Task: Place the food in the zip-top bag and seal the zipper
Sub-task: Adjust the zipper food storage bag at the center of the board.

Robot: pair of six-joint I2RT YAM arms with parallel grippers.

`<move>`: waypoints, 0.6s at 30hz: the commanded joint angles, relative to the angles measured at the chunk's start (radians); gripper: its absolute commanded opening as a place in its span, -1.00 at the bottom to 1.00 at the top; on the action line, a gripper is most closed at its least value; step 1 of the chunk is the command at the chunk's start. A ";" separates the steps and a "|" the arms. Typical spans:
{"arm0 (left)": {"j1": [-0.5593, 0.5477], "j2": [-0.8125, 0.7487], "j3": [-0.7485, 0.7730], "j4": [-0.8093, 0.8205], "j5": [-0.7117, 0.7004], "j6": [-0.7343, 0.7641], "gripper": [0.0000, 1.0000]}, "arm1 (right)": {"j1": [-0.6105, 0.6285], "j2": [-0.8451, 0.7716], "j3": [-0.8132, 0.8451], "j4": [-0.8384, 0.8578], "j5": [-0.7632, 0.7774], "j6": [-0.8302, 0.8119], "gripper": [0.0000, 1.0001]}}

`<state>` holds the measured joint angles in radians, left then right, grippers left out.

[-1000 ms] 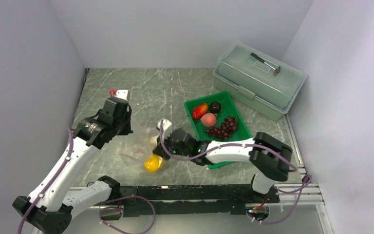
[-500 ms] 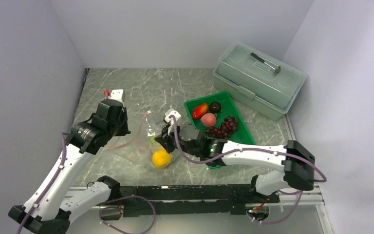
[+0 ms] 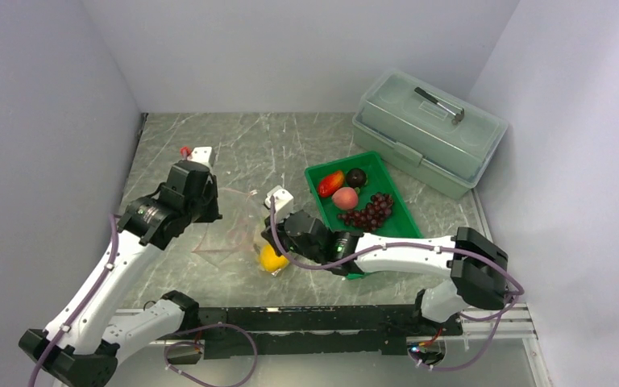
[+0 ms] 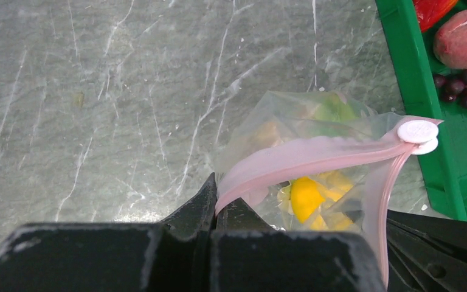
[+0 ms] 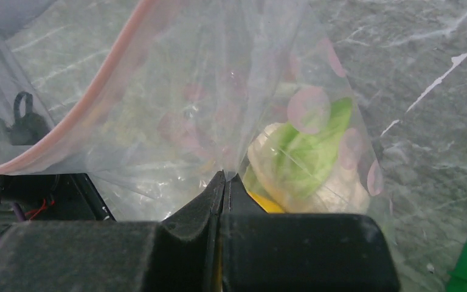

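The clear zip-top bag [image 3: 238, 230] hangs between my grippers above the table, with the yellow-orange fruit [image 3: 272, 258] and the white-and-green vegetable [image 5: 307, 155] inside. My left gripper [image 4: 217, 198] is shut on the pinkish zipper [image 4: 316, 155] strip at the bag's mouth. A white slider [image 4: 418, 132] sits at the strip's far end. My right gripper [image 5: 225, 175] is shut on the bag's plastic next to the vegetable. The red-orange fruit [image 3: 330, 182], the dark purple ball [image 3: 357, 176], the pink peach [image 3: 344, 197] and the dark grape bunch [image 3: 368, 212] lie in the green tray [image 3: 393, 181].
A pale green lidded box [image 3: 427, 131] stands at the back right, behind the tray. Grey walls close in the left, back and right sides. The tray's edge [image 4: 415, 67] shows close to the bag in the left wrist view.
The bag has shifted toward the right and higher, with the yellow-orange fruit swinging with it. My left gripper barely moved. The right arm rose a little.
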<state>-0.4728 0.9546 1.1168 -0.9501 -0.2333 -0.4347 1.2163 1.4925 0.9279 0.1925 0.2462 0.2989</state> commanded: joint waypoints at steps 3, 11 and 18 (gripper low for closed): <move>0.002 -0.065 0.025 -0.006 -0.028 0.017 -1.00 | 0.002 -0.090 0.029 -0.047 0.067 -0.028 -0.56; 0.002 -0.131 -0.026 -0.004 0.003 0.040 -1.00 | -0.028 -0.190 0.008 -0.130 0.118 -0.066 0.31; 0.002 -0.160 -0.044 0.004 0.040 0.061 -1.00 | -0.173 -0.235 -0.061 -0.148 -0.018 -0.055 0.54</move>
<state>-0.4728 0.8192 1.0805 -0.9684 -0.2245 -0.4007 1.0973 1.2789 0.8997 0.0628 0.2848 0.2531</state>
